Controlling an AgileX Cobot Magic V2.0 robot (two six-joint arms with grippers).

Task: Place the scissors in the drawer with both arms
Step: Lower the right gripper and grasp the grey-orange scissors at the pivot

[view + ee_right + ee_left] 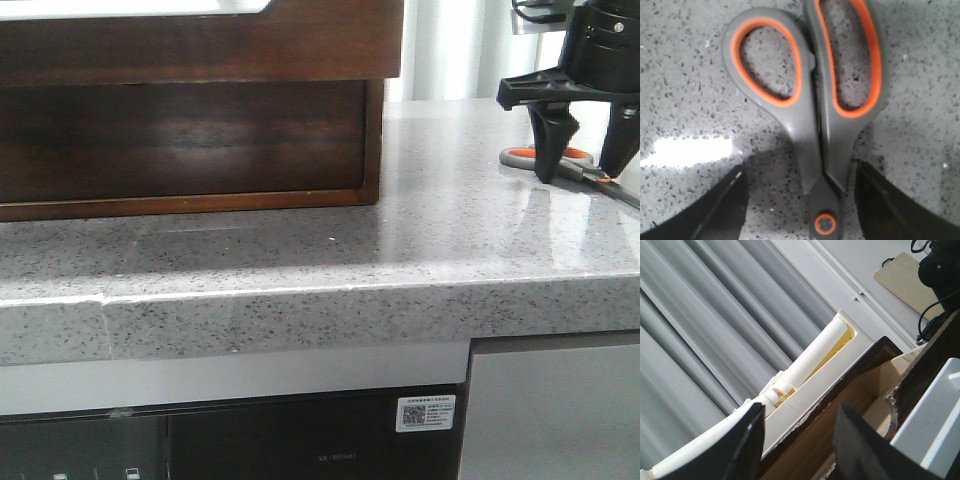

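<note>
Over on the left, the wide dark reddish-brown glossy wooden drawer (180, 140) sits pushed in under its white top strip, nothing near its front in the front view. The left black two-fingered gripper (797, 447) shows only in its own wrist camera, jaws spread with nothing between them, up beside white plastic parts and a brown wooden edge; just where it hangs relative to the drawer front, I cannot tell.

Now to the right: the right black gripper (585, 150) hovers low over the speckled grey stone table (420, 250), jaws wide open and straddling the scissors with grey handles lined in bright orange (815, 115). They lie flat on the table at its far right, well apart from the drawer.

The grasp looks lined up at the narrow neck just above the pivot screw. To do it well: drop straight down, close evenly on both shanks, keep the blades shut.

Their long axis runs left to right across the table, loops toward the drawer side, blades pointing off to the right edge.
</note>
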